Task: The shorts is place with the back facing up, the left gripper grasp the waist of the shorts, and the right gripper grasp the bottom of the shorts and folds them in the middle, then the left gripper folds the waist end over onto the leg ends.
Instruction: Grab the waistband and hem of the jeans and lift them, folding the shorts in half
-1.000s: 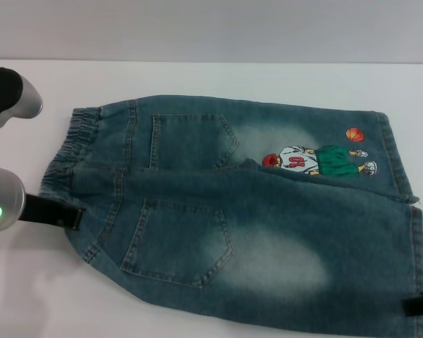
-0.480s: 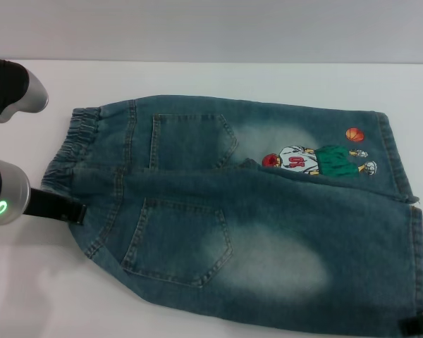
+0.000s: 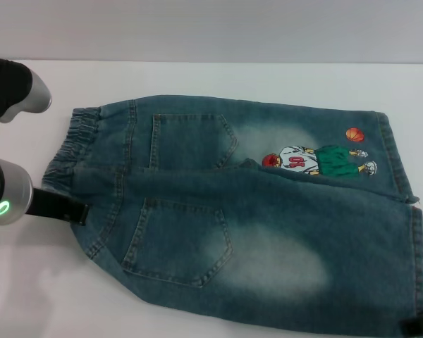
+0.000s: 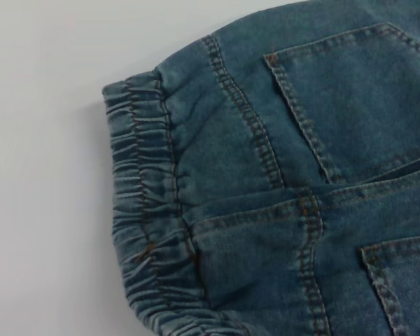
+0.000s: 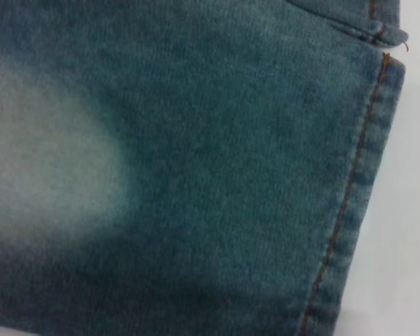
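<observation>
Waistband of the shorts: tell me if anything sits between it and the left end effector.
Nothing visible does. The left end effector sits at the near edge of the denim shorts, right by the elastic waistband, with bare white table on its other side.

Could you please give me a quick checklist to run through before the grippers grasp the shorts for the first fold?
1. Shorts back side up: ok, both patch pockets show.
2. Shorts spread out on the table: partly ok, one leg overlaps the other near the print.
3. Left gripper at the waist: ok, its tip is at the waistband's near end; grasp cannot tell.
4. Right gripper at the bottom hem: ok, at the near hem corner, mostly out of the head view; grasp cannot tell.
5. Hem lying flat: ok in the right wrist view.
6. Waistband flat: not ok, bunched in the left wrist view.
</observation>
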You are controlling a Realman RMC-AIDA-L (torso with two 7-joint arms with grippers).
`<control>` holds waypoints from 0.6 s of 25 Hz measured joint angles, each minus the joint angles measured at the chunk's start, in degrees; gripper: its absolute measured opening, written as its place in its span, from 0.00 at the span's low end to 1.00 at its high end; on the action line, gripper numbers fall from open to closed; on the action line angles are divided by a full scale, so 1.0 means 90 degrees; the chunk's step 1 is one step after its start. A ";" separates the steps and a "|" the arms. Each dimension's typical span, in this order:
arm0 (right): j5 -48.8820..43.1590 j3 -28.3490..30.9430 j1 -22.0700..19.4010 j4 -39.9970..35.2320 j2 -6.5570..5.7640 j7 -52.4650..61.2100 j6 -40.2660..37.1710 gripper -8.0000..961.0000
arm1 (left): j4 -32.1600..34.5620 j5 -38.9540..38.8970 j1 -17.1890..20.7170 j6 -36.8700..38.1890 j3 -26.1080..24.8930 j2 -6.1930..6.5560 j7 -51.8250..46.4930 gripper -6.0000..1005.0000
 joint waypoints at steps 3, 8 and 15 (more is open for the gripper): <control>0.0004 -0.0005 -0.0017 -0.0007 0.0004 0.0001 -0.0001 0.77 | 0.0002 -0.0001 -0.0013 0.0007 0.0013 0.0000 0.0002 0.01; 0.0005 -0.0014 -0.0034 -0.0025 0.0006 0.0002 -0.0006 0.78 | 0.0009 -0.0001 -0.0059 0.0005 0.0025 0.0000 0.0009 0.01; 0.0005 -0.0036 -0.0016 -0.0184 0.0006 0.0005 0.0109 0.78 | 0.0012 0.0000 -0.0060 0.0015 0.0025 0.0000 0.0016 0.01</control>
